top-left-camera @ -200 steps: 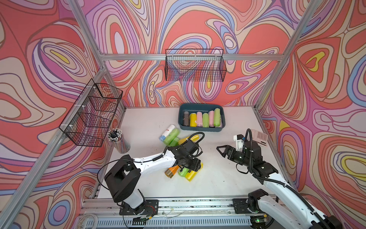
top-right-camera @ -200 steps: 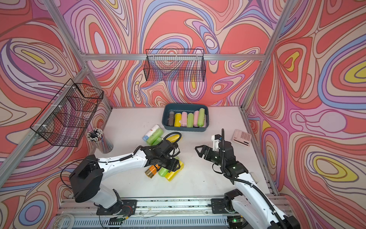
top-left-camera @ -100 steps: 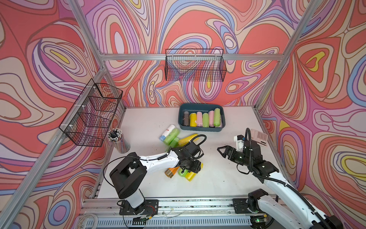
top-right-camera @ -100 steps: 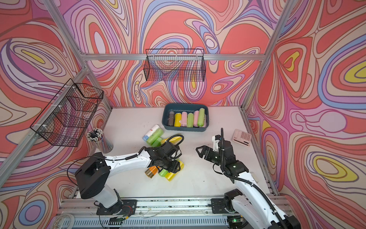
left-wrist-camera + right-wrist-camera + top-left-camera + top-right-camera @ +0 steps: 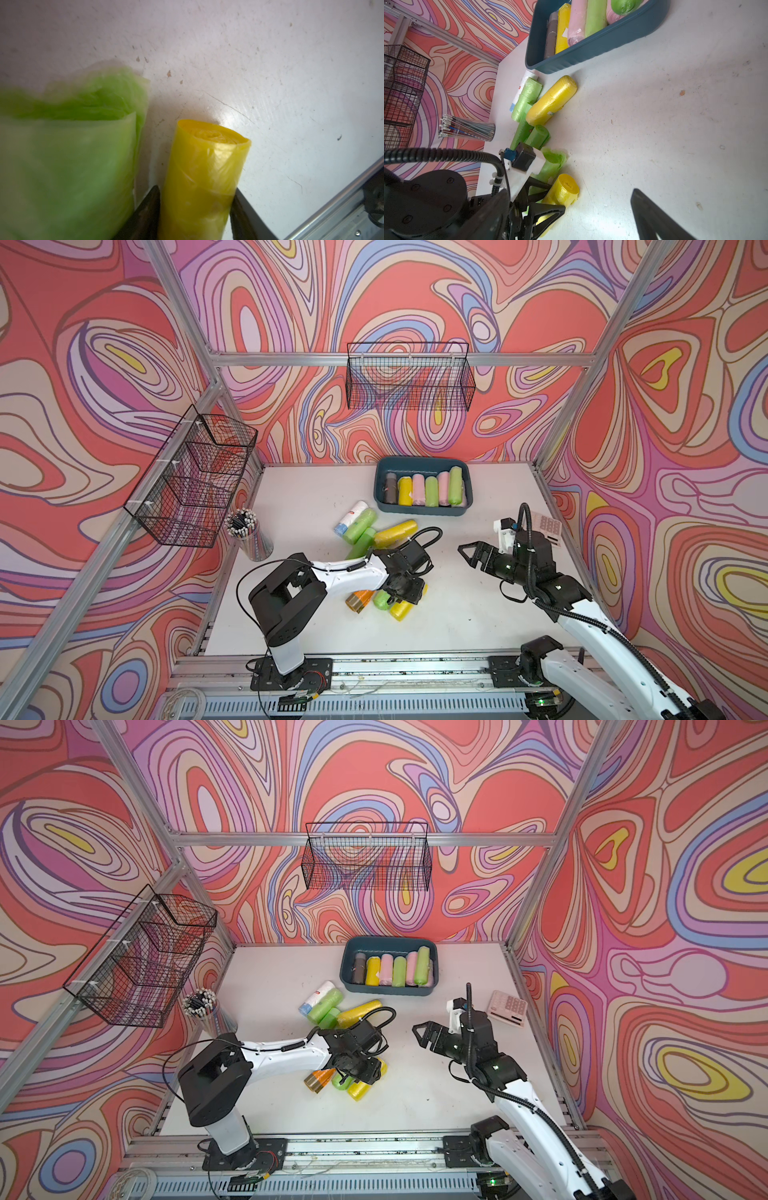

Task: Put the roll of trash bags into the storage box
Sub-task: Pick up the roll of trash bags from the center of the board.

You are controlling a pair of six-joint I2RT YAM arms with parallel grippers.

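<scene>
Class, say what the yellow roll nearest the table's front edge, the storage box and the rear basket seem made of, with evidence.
Yellow roll: thin plastic film, glossy, translucent; wrinkles, wound layers at its end. Storage box: probably moulded plastic, smooth teal, rounded corners. Rear basket: black wire mesh, likely coated metal; wall shows through.

One storage box [image 5: 419,511], two wire baskets [image 5: 409,379] [image 5: 191,481], one calculator [image 5: 508,1007]
</scene>
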